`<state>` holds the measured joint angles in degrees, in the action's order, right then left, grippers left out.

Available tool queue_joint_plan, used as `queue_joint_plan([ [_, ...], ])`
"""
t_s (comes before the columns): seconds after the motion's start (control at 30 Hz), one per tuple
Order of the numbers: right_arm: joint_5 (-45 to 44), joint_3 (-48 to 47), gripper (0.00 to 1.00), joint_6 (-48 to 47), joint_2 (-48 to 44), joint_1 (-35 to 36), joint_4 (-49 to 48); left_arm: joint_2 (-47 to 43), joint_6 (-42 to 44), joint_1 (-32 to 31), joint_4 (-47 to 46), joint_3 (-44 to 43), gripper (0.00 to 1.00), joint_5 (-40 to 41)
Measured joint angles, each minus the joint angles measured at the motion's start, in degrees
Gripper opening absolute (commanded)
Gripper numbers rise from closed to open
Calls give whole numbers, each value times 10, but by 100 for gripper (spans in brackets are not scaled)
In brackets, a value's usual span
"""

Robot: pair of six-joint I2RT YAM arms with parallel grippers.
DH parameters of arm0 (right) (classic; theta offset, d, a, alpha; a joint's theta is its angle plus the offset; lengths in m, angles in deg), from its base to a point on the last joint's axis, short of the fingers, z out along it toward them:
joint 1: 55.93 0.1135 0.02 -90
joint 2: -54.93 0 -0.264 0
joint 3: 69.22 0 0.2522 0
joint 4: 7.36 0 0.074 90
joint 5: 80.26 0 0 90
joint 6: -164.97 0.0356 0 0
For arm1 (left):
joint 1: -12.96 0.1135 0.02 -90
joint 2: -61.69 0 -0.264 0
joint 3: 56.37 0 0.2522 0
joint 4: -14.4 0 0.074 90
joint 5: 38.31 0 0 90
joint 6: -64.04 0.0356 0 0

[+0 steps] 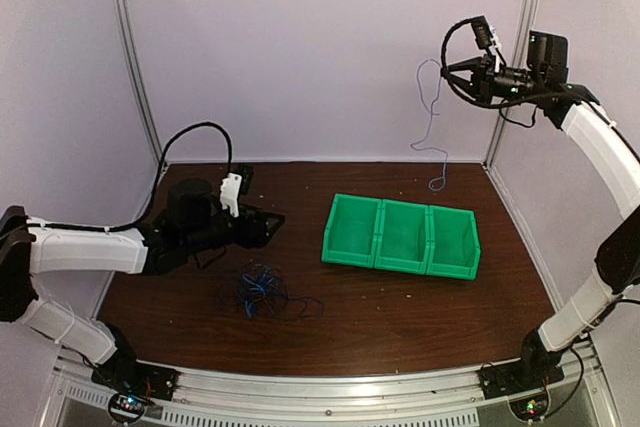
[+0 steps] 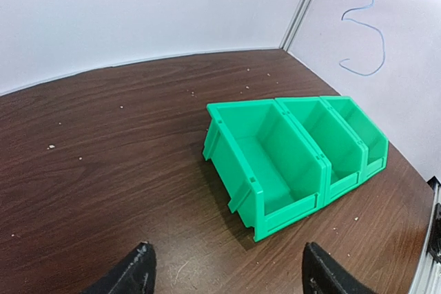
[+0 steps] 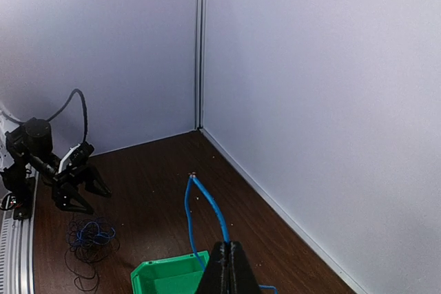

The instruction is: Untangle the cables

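The cables lie partly as a small tangle (image 1: 258,292) of thin black and blue wires on the brown table, also visible as the tangle (image 3: 89,235) in the right wrist view. My right gripper (image 1: 450,65) is raised high at the back right, shut on one blue cable (image 1: 432,127) that hangs clear of the table. In its wrist view the right gripper (image 3: 228,247) pinches the blue cable (image 3: 210,204), which arches out beyond the tips. My left gripper (image 1: 268,225) hovers just behind the tangle, low over the table. The left gripper (image 2: 227,272) is open with nothing between its fingers (image 2: 134,273).
Three joined green bins (image 1: 400,237) stand right of centre on the table, all seeming empty; the bins (image 2: 296,163) lie ahead of the left gripper. White walls and metal posts close in the back and sides. The hanging blue cable (image 2: 365,39) shows against the right wall.
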<state>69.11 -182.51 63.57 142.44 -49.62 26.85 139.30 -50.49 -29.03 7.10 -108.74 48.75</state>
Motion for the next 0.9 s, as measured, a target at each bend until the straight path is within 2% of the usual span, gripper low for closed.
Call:
queue_joint_plan([
  [0.33, -20, 14, 0, -24, -42, -18, 19, -27, 8, 0, 27, -4, 74, 19],
  [0.9, -26, 125, 0, -30, -125, -91, 25, -28, 46, 0, 50, -12, 74, 44],
])
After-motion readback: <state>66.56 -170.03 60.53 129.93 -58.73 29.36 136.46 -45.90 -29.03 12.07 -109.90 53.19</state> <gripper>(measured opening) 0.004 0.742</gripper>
